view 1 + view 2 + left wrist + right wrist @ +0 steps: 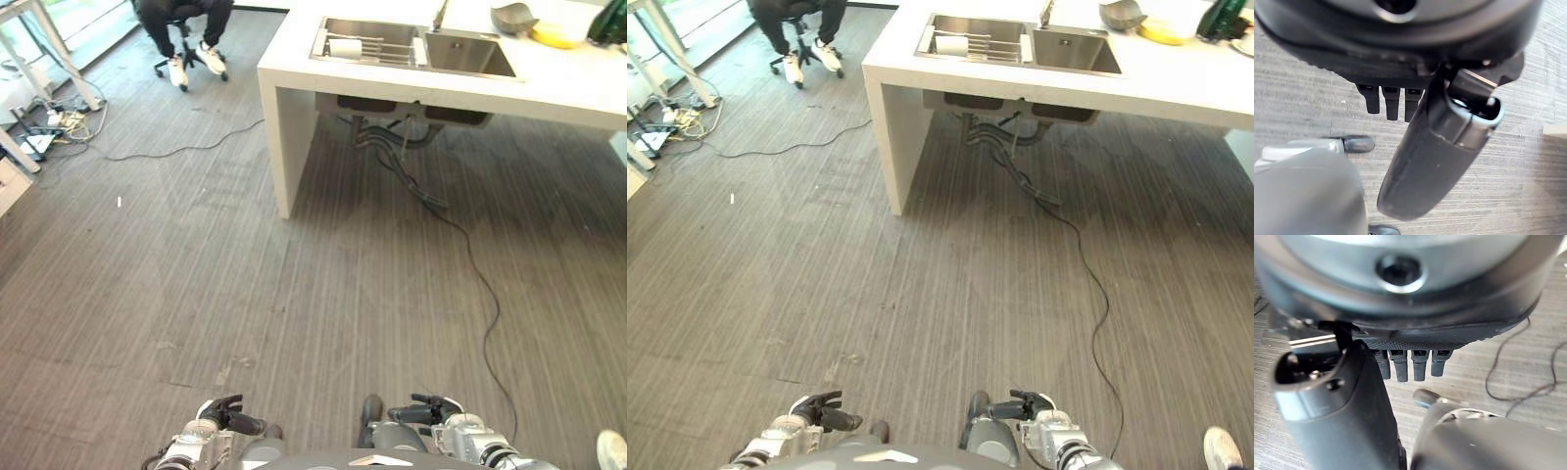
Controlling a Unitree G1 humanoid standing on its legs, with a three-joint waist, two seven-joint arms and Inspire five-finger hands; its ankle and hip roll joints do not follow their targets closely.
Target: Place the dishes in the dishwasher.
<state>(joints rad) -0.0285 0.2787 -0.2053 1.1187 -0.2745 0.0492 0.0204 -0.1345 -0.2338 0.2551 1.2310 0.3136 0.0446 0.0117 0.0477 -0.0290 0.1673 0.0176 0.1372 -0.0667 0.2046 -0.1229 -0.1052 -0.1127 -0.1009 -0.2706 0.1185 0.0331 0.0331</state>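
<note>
Where grey floor (pixel 245 294) spreads, left hand (pixel 227 416), right hand (pixel 431 409) slack, empty; counter (pixel 294 69) ahead.

I see a matt grey floor (pixel 245 294) with a fine ribbed, carpet-like texture. The counter (pixel 578 83) looks smooth, matt white; its double sink (pixel 470 54) is brushed steel. My left hand (pixel 1420 161) looks dark matt plastic, finely pebbled.

Seated person (pixel 184 29) beyond white counter (pixel 294 88) with sink (pixel 470 54).
</note>
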